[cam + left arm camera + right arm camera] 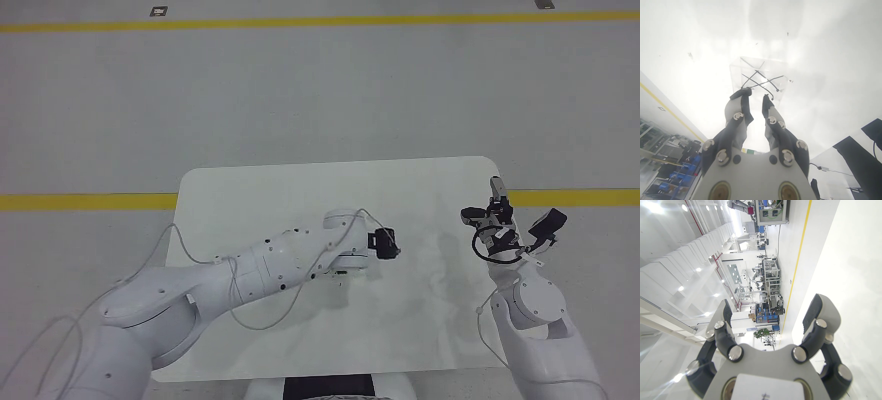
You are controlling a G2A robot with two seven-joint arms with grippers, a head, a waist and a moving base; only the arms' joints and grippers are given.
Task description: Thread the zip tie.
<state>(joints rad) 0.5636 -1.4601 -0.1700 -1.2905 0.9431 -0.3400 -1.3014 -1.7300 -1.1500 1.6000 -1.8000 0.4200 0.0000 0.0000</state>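
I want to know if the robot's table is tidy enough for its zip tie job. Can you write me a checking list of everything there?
Surface: white table, smooth top with rounded corners.
Job's things: black zip ties lie crossed inside a clear box, just ahead of the left gripper.
Clutter: nothing seen.
Grippers: left gripper nearly closed, over the middle of the table; right gripper open and empty, by the table's edge.
Cables: a thin pale cable loops along the left arm; a black cable curls at the right wrist.
Surroundings: yellow floor lines; machine racks and a potted plant far off.
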